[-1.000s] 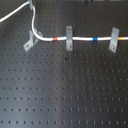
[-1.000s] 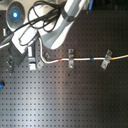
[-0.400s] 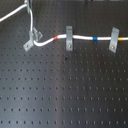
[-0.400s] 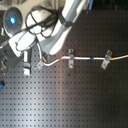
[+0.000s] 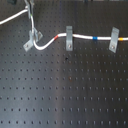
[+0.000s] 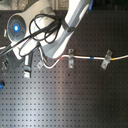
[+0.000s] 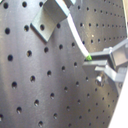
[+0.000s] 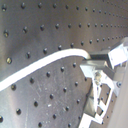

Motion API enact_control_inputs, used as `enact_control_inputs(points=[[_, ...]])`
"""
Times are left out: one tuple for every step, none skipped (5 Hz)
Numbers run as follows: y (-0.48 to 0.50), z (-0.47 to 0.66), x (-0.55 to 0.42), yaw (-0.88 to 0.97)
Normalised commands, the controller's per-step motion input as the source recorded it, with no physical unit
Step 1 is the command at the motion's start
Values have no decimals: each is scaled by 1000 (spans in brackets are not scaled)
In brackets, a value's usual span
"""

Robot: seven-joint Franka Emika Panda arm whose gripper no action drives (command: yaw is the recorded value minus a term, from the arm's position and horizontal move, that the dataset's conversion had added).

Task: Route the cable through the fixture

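We see the white cable point(image 5: 47, 44) lying across the black perforated breadboard point(image 5: 65, 95) in the first exterior view, coming in from the first exterior view's left edge, running past a thin grey upright piece near the top, then looping down at the leaning grey fixture point(image 5: 31, 41) and rising again toward the first upright clip point(image 5: 69, 38). Its red band point(image 5: 58, 36) sits just beside that clip on the first exterior view's left, and its blue band point(image 5: 93, 37) lies between that clip and the second upright clip point(image 5: 114, 40). The bend of the cable touches the fixture's foot, but we cannot tell whether it passes through it. In the second exterior view the white robot arm point(image 6: 70, 27) reaches down over the fixture area, and the gripper point(image 6: 31, 64) hangs near the board by the cable's loop. In the second wrist view the cable point(image 8: 37, 67) runs into the grey fingers point(image 8: 95, 62), which appear clamped on it; in the first wrist view the fixture point(image 7: 50, 20) stands close by.
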Motion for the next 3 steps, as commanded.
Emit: enact_control_inputs(points=[[7,105,9,0],[11,338,12,0],[44,207,38,26]])
